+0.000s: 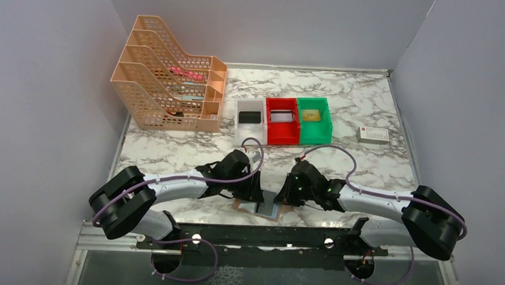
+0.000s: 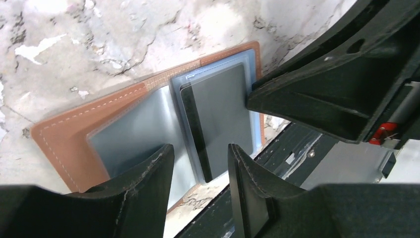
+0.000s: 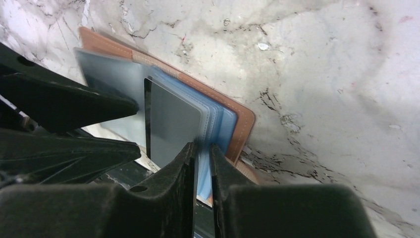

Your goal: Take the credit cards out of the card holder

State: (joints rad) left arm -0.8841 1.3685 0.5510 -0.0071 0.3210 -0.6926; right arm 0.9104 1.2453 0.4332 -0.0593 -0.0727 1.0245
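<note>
Card holder (image 1: 267,209): spread open on marble table (image 1: 364,167), at near edge, between the 2 arms; tan cover down, pale blue panels up.
Credit card (image 2: 220,114): 1 dark card seen, in clear sleeve beside fold.
Left arm: low, reaching inward. Left gripper (image 2: 200,166) over holder's near edge, 2 fingers spread, holding nothing.
Right arm: mirrored, reaching in from right. Right gripper (image 3: 202,156) pinched nearly together on blue panel edge; cannot tell whether card is caught too.
</note>
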